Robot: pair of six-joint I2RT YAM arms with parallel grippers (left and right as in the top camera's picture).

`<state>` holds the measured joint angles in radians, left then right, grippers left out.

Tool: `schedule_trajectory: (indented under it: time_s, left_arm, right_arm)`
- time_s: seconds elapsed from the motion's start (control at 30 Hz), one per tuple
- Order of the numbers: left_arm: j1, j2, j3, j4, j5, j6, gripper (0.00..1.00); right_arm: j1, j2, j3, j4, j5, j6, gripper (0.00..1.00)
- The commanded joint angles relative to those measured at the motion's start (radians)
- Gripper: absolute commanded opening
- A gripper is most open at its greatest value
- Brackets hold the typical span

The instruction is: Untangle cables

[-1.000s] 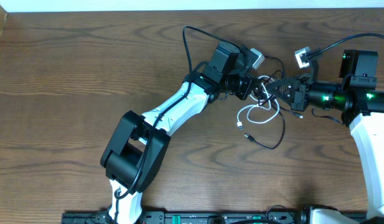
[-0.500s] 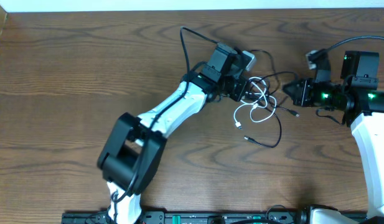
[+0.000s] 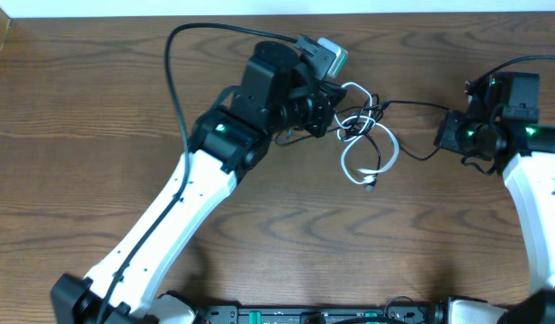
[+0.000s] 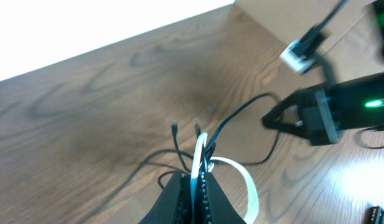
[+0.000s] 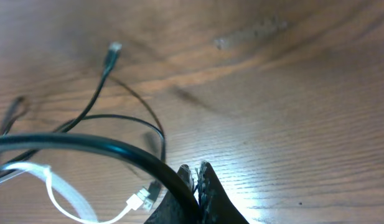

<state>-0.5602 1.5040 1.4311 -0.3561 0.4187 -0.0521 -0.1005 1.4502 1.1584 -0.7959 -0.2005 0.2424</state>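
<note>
Pinching the white cable (image 4: 198, 152) between fingers drawn almost together, the left end effector (image 4: 193, 182) sits at the tangle near the far middle of the bench (image 3: 79, 135). Thin black strands rise beside the white one at the same pinch; whether they are gripped too I cannot tell. From there the white cable loops out toward the right arm and back, its small plug (image 3: 370, 183) hanging above the wood. The right end effector (image 5: 195, 175) is closed down on the black cable (image 5: 86, 146), which runs from its fingertips across to the knot. Another black loop droops below that run, and a black plug end (image 5: 114, 48) hangs in the air, close by the white one.
</note>
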Motion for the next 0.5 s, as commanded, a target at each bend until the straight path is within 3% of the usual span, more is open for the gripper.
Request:
schedule_trajectory:
  time_s: [0.0, 0.47]
  left_arm:
    - [0.018, -0.059, 0.01, 0.003, -0.012, -0.001, 0.07]
    - [0.041, -0.255, 0.011, 0.121, -0.012, -0.029, 0.07]
  right_arm:
    - [-0.005, 0.062, 0.006, -0.004, 0.041, 0.024, 0.01]
    - [-0.005, 0.295, 0.006, -0.004, 0.037, 0.023, 0.01]
